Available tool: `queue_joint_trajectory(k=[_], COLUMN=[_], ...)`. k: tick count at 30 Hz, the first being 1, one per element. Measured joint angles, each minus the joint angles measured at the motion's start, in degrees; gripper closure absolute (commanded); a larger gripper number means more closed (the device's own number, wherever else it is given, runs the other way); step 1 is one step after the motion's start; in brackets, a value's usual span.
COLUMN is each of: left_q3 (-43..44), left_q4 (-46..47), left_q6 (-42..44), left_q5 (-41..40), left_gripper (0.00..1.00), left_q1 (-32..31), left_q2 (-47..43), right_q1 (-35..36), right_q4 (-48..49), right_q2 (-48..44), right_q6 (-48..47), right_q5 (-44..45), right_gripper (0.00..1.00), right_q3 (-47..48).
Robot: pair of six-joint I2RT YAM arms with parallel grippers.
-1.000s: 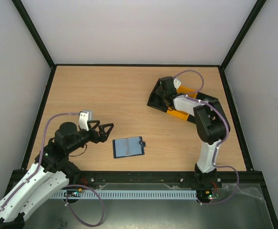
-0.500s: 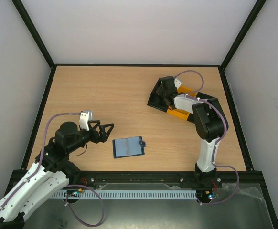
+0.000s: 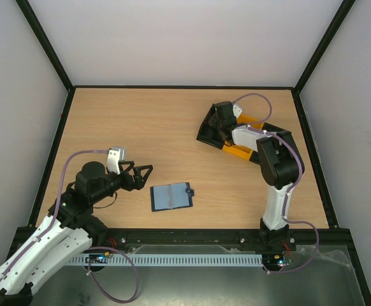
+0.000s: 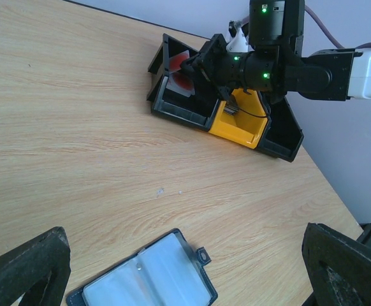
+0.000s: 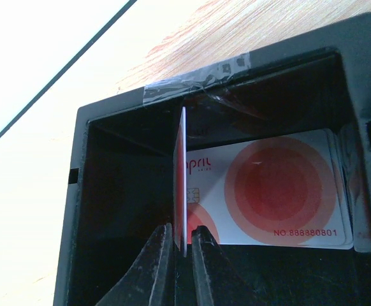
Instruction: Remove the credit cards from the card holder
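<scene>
I read this as the drop-off step. The right fingers (image 5: pixel 157 268) are down inside the tray's (image 4: pixel 179 115) black end compartment, closed on the near edge of a card (image 5: pixel 184 185) that stands upright and edge-on to my wrist view. Just behind it a second card (image 5: pixel 281 191), pinkish-white with red rings, lies flat on the compartment's floor.

The holder (image 3: pixel 171 197) lies open on the surface (image 3: pixel 141 121), well apart from the tray and just ahead of the left fingers (image 4: pixel 26 268). Those are spread wide with nothing in them. Its pale pockets look empty to me, so I judge the task nearly done.

For the next move I'd part the right fingers just enough to let the card tip onto the other one. Then I'd lift straight up and out — the walls are close on both sides, and a drag could pull the card back out.

My count:
- Cards: two that I can be sure of. Layered edges at the ringed card's right end hint at more beneath, but I can't tell.
- Holder: one.
- Tray: one, with three compartments — black, yellow, black.
</scene>
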Motion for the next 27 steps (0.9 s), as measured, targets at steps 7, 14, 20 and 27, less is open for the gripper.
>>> queue_joint_trajectory(k=[7,14,20,27], left_q3=[0.0,0.0,0.0,-0.1], left_q4=[0.0,0.0,0.0,0.0], left_q6=[0.0,0.0,0.0,0.0], left_q5=[0.0,0.0,0.0,-0.1], left_gripper=[0.0,0.0,0.0,0.0], left_q1=[0.0,0.0,0.0,0.0], left_q2=[0.0,0.0,0.0,0.0], right_q1=[0.0,0.0,-0.3,-0.4], right_q4=[-0.1,-1.5,-3.3,-5.8], right_q2=[0.0,-0.3,-1.4,-2.4], right_q6=[-0.2,-0.5,-0.9,-1.3], right_q5=[0.4,2.2,2.9,3.0], right_gripper=[0.86,0.81,0.74,0.78], right_q3=[0.0,0.0,0.0,0.9])
